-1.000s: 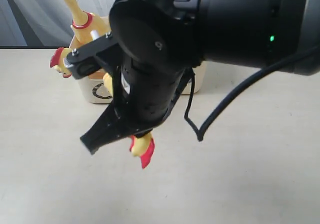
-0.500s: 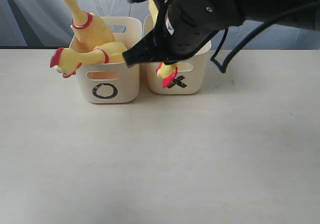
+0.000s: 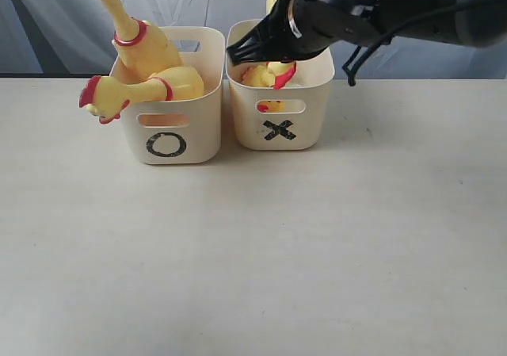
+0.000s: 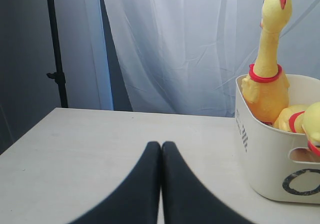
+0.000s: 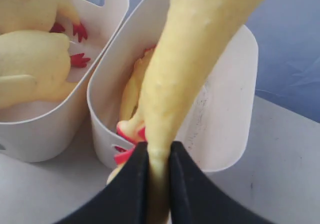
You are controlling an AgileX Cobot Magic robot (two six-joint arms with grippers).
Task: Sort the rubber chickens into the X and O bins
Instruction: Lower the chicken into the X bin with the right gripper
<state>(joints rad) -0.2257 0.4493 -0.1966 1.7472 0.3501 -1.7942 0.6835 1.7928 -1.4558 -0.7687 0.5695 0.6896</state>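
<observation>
Right jaws pinch a chicken (image 5: pixel 190 59) tight, hanging over the X bin (image 3: pixel 310 124), seemingly partly inside; lower it clear of the rim before opening; left jaws rest shut, empty, above the tabletop (image 4: pixel 100 134).

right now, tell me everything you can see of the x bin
The X bin is a cream, rounded-rectangular tub that looks like smooth plastic, with a handle slot in the front wall and a black X under it. It stands upright on the pale table, close beside the matching O bin, on the right of it in the exterior view. The right tool, shut on a rubber chicken, hangs over its open top; yellow and red show inside and through the slot.
</observation>
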